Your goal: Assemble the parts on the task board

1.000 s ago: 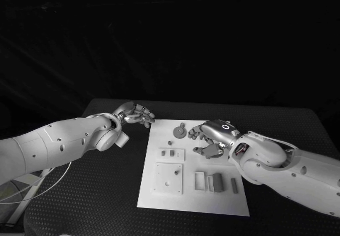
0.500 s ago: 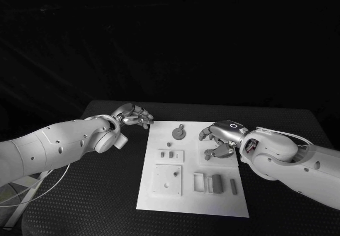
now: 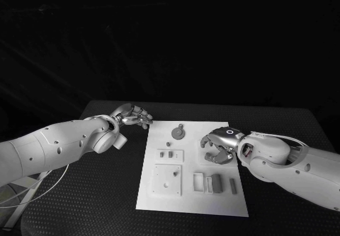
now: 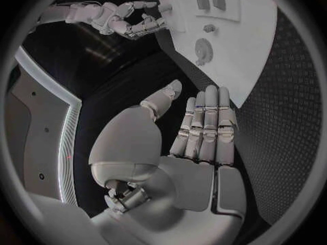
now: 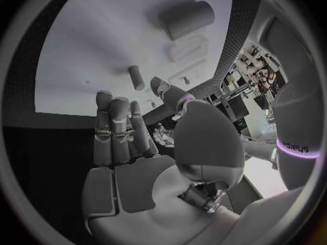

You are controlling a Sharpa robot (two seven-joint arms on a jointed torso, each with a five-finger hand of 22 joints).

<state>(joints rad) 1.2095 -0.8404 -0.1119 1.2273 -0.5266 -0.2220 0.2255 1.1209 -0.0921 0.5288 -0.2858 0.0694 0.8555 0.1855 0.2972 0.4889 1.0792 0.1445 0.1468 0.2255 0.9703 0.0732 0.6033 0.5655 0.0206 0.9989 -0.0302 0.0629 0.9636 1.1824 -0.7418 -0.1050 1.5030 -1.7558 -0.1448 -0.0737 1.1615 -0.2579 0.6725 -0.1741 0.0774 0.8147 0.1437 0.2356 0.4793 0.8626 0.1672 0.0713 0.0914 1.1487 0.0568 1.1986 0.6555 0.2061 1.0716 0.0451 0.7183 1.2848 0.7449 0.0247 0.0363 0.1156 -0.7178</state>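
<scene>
Only readable writing is "sharpa" printed on the right arm's wrist casing (image 5: pixel 295 145). The right hand (image 3: pixel 218 145) hovers over the right side of the task board (image 3: pixel 192 199), fingers loosely curled downward with nothing in them. The left hand (image 3: pixel 134 116) sits off the board's far left corner over the black table (image 3: pixel 92 196), fingers straight and slightly apart, holding nothing. The board is a white plate in the middle of the table with small grey parts on it: a round disc piece (image 3: pixel 179 132) near the far end and upright blocks (image 3: pixel 216 183) nearer the front.
</scene>
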